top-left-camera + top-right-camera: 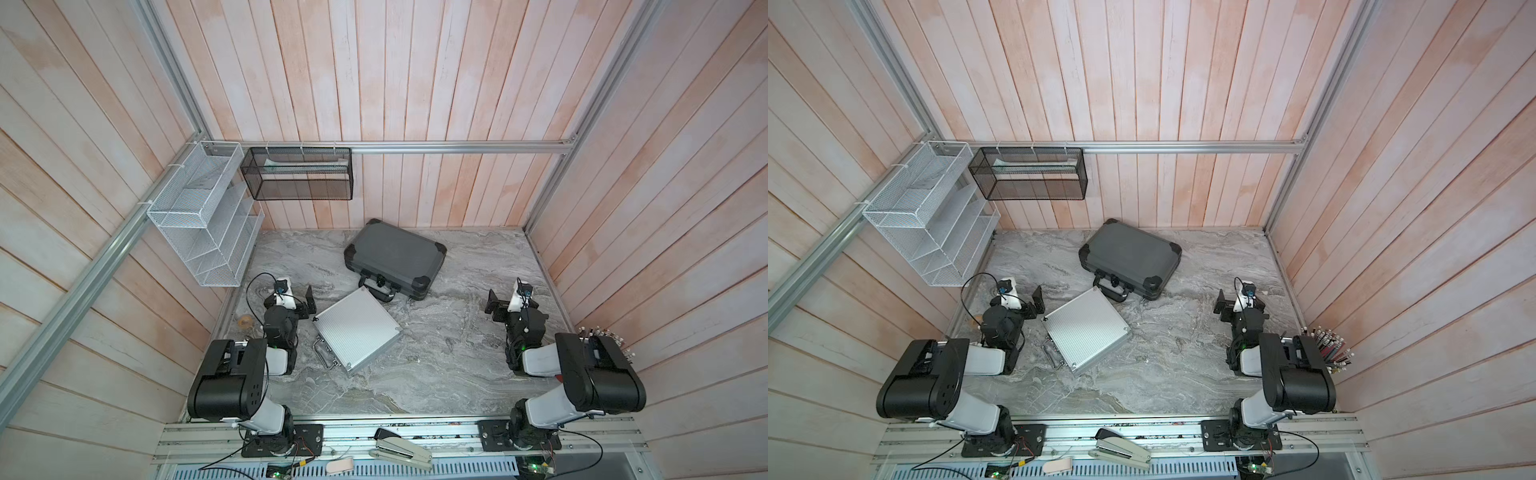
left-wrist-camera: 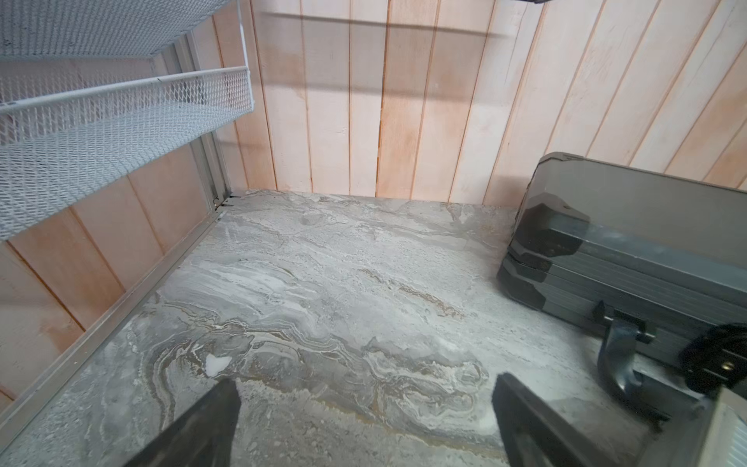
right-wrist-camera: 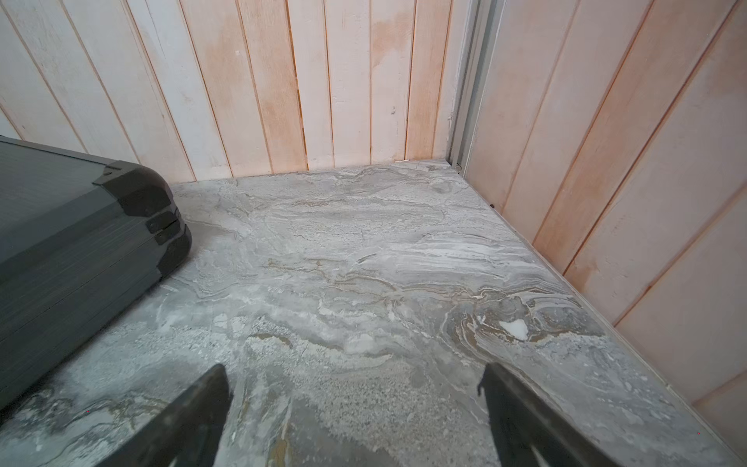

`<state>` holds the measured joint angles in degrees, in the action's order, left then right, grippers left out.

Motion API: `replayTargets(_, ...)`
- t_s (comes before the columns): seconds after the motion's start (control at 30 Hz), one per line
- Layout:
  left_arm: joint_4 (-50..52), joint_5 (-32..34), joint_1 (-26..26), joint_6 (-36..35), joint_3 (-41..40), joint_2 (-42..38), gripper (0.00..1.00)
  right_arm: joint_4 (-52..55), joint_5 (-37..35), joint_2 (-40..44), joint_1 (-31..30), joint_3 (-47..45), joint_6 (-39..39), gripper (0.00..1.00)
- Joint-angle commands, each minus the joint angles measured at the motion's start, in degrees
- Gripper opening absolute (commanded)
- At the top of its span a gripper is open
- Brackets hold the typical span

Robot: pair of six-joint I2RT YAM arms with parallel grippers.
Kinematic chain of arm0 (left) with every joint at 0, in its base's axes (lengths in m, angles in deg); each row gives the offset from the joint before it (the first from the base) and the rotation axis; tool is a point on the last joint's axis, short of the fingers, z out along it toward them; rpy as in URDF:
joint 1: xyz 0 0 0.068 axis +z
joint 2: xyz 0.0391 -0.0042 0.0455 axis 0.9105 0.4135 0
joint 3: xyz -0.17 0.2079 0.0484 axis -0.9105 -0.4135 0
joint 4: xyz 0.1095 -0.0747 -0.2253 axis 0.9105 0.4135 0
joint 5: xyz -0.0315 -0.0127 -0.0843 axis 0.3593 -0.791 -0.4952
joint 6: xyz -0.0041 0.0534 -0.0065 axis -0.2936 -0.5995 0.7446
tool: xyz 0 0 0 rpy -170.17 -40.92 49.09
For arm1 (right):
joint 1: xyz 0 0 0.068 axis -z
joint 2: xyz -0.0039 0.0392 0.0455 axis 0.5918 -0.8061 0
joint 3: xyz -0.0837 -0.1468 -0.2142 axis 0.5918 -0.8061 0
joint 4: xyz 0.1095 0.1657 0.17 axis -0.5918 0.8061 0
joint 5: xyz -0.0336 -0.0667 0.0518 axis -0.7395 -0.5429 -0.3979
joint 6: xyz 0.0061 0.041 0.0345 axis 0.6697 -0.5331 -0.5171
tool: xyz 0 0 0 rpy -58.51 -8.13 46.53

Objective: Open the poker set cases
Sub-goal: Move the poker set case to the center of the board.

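Note:
Both poker set cases lie closed on the marble tabletop (image 1: pixel 436 365). The larger dark grey case (image 1: pixel 395 257) (image 1: pixel 1129 257) with black corners sits at the back middle, and its black handle (image 1: pixel 380 291) points toward the front. The ribbed silver case (image 1: pixel 355 330) (image 1: pixel 1086 330) lies in front of it, turned at an angle, with its metal handle (image 1: pixel 322 353) toward my left arm. My left gripper (image 1: pixel 305 303) (image 2: pixel 366 382) stands open just left of the silver case, touching nothing. My right gripper (image 1: pixel 494 307) (image 3: pixel 353 372) stands open at the right over bare marble, with the dark case (image 3: pixel 60 234) off to its side.
A white mesh basket (image 1: pixel 203 220) hangs on the left wall and a black mesh basket (image 1: pixel 299 174) on the back wall. A stapler (image 1: pixel 401 449) lies on the front rail. Pencils (image 1: pixel 1329 345) stand by the right wall. Wooden walls close in three sides.

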<state>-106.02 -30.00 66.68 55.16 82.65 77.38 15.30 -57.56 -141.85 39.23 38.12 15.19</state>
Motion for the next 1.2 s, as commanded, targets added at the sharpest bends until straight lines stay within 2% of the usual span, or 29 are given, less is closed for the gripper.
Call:
replayTargets(0.0,0.46,-1.63,0.15,-0.95,0.65,0.44,1.0,-0.34,-0.2,0.67,0.23,1.0,-0.01,0.98)
replayTargets(1.0,0.55,-1.72,0.21,-0.95,0.76,0.5,1.0,-0.36,-0.2,0.62,0.19,1.01,-0.02,0.99)
replayTargets(1.17,0.08,-4.01,1.76,0.52,0.57,0.11,1.0,-0.41,0.03,0.83,0.22,1.35,-0.25,0.98)
